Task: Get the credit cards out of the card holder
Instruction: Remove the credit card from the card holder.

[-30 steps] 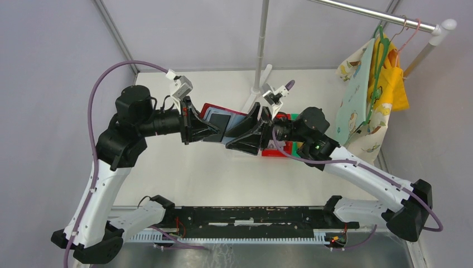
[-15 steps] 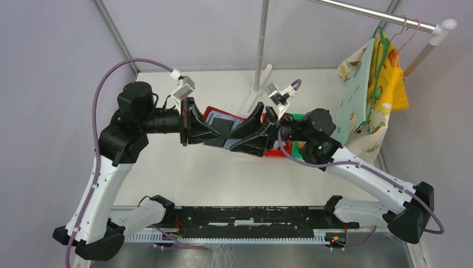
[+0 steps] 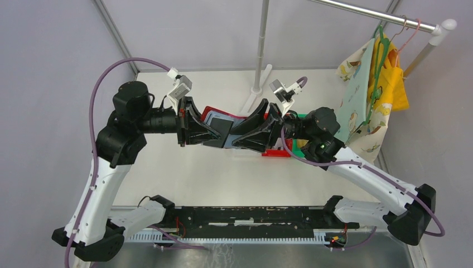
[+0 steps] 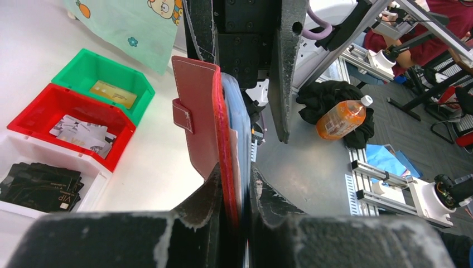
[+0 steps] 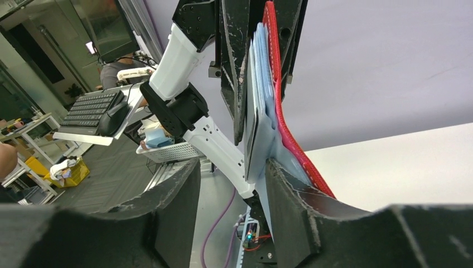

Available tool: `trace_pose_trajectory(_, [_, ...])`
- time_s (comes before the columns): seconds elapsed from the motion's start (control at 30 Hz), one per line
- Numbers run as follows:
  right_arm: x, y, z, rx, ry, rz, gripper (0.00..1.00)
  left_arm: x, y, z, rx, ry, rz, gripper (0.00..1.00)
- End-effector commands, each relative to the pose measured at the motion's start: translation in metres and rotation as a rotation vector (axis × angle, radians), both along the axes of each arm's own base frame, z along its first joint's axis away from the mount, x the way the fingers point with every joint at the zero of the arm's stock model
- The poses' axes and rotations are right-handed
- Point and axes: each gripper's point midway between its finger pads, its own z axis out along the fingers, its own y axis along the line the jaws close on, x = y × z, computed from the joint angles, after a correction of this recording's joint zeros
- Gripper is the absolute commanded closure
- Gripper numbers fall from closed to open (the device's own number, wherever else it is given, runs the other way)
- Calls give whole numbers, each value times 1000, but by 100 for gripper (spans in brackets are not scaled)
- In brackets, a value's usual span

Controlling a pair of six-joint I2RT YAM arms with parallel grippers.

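Red card holder (image 4: 195, 111) hangs on edge above the desk (image 3: 184, 173), left gripper (image 4: 234, 177) clamped on its left end, long axis running right into the right gripper (image 5: 231, 167), whose jaws stand apart straddling the free end, while a dark card (image 3: 221, 124) sits pocketed by the left gripper's fingertips.

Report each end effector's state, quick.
Left end effector: closed on the card holder.
Right end effector: open, its fingers apart around the card holder's edge.
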Motion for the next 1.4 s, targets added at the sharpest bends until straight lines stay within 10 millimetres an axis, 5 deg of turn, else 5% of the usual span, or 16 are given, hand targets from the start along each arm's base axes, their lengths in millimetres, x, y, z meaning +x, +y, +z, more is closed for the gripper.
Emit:
trace_pose_trajectory(0.0, [9,0,19,87,-16,-28,50,-19,1,25,-62,-67,-67,85])
trace_pose_trajectory(0.2, [21,6,24,132,2,-63,57,-13,-1,7,-29,-31,-69,64])
trace_pose_trajectory(0.4, [40,8,17,185,68,-140,73,-14,-1,-1,-6,-21,-97,72])
trace_pose_trajectory(0.57, [41,6,8,193,97,-148,75,-18,0,0,-9,-40,-116,91])
trace_pose_trajectory(0.7, [41,5,6,194,103,-152,76,-18,0,-2,-7,-43,-116,96])
trace_pose_trajectory(0.9, [34,6,15,232,107,-99,78,-16,0,-3,-3,-34,-110,96])
trace_pose_trajectory(1.03, [32,7,14,239,114,-84,89,-7,0,-6,19,-45,-62,96])
trace_pose_trajectory(1.1, [33,5,9,238,121,-99,99,-5,1,-6,28,-41,-49,89])
trace_pose_trajectory(1.37, [39,-4,-11,233,155,-152,100,-12,3,-5,44,-22,-72,77])
